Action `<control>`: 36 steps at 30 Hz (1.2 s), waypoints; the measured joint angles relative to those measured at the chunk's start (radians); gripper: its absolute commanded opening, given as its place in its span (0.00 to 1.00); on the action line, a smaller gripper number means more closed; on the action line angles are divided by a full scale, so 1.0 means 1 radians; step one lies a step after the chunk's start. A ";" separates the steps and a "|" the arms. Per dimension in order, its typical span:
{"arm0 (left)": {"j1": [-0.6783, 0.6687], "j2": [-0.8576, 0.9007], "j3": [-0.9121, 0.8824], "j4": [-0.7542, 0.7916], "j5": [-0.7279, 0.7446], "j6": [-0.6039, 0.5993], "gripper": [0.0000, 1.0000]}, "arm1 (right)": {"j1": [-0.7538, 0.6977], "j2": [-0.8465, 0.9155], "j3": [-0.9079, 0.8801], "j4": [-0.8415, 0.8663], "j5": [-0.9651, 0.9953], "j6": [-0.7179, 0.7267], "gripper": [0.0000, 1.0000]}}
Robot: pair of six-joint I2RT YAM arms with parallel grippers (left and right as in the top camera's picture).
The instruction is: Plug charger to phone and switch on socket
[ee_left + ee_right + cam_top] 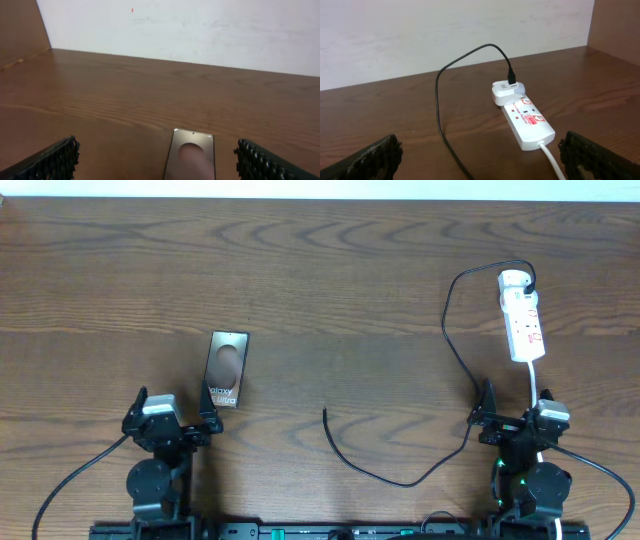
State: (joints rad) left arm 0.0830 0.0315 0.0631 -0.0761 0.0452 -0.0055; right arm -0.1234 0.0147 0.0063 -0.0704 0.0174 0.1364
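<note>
The phone (228,369) lies flat on the table left of centre, metallic face with a round mark up; its far end shows in the left wrist view (190,159). The white socket strip (522,317) with red markings lies at the back right, also in the right wrist view (527,120). The black charger cable (452,345) runs from an adapter on the strip, loops down, and its free plug tip (325,412) rests mid-table. The cable shows in the right wrist view (441,117). My left gripper (172,415) is open and empty just in front of the phone. My right gripper (512,416) is open and empty in front of the strip.
The strip's white cord (541,390) runs toward my right arm. A pale wall (200,30) stands behind the brown wooden table (320,280).
</note>
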 measured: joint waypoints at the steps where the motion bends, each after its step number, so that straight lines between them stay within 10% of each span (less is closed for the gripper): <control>1: 0.000 0.027 0.032 -0.011 0.000 -0.008 0.98 | 0.000 0.000 0.000 0.000 0.000 0.000 0.99; 10: 0.000 0.535 0.566 -0.276 0.001 -0.047 0.98 | 0.000 -0.005 0.000 0.000 -0.003 -0.001 0.99; 17: 0.000 1.048 1.107 -0.797 0.067 -0.067 0.98 | 0.000 -0.003 0.000 0.000 -0.003 -0.004 0.99; 26: 0.000 1.350 1.174 -0.840 0.088 -0.070 0.98 | 0.000 -0.003 0.000 0.000 -0.003 -0.004 0.99; 27: 0.000 1.378 1.174 -0.840 0.088 -0.070 0.94 | 0.000 -0.003 0.000 0.000 -0.003 -0.004 0.99; 28: 0.000 1.398 1.174 -0.840 0.088 -0.070 0.37 | 0.000 -0.003 0.000 0.000 -0.003 -0.004 0.99; 30: 0.000 1.451 1.174 -0.840 0.088 -0.074 0.22 | 0.000 -0.003 0.000 0.000 -0.003 -0.004 0.99; 33: 0.000 1.492 1.174 -0.836 0.088 -0.074 0.98 | 0.000 -0.003 0.000 0.000 -0.003 -0.004 0.99; 36: 0.000 1.516 1.174 -0.831 0.088 -0.073 0.98 | 0.000 -0.003 0.000 0.000 -0.003 -0.004 0.99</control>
State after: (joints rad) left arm 0.0830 1.5475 1.2369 -0.9070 0.1333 -0.0784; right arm -0.1230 0.0116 0.0067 -0.0704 0.0139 0.1322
